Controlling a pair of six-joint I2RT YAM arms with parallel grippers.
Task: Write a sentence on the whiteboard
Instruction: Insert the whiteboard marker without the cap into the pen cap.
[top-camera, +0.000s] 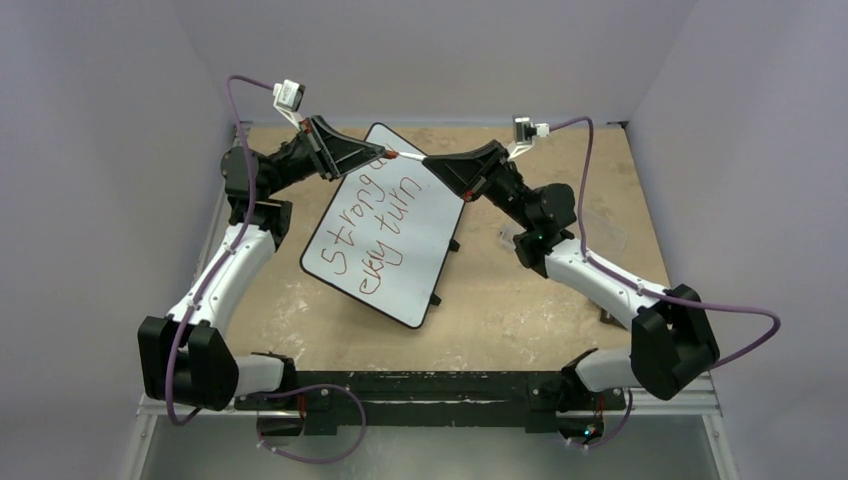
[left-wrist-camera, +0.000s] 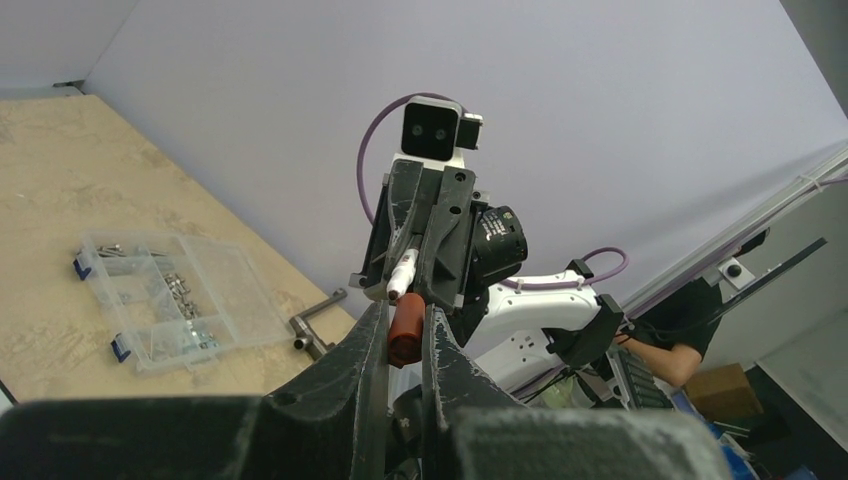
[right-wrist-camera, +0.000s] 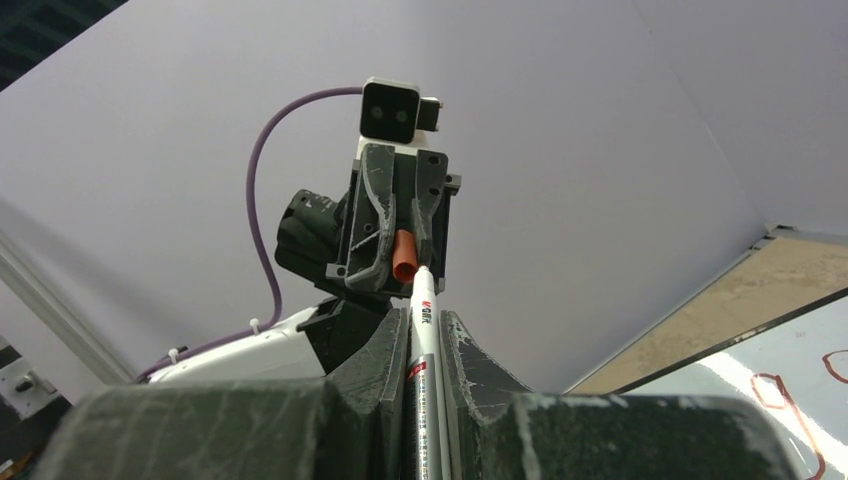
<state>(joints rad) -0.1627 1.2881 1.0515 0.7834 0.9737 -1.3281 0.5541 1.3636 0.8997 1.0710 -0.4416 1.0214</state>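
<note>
- Pinching a red cap (left-wrist-camera: 405, 335), the left gripper (top-camera: 383, 153) faces the right gripper (top-camera: 428, 161), clamped on the marker pen (right-wrist-camera: 424, 350).
- Best aligned end to end, moving straight.

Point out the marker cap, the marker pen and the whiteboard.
marker cap (left-wrist-camera: 405, 335): left wrist view, on its red side.
marker pen (right-wrist-camera: 424, 345): right wrist view, on its white barrel.
whiteboard (top-camera: 425, 250): top external view, on a bare white patch right of the writing.

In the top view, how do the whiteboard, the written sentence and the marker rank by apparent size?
Largest: the whiteboard.
Next: the sentence written on it.
Smallest: the marker, of which only a short part shows.
</note>
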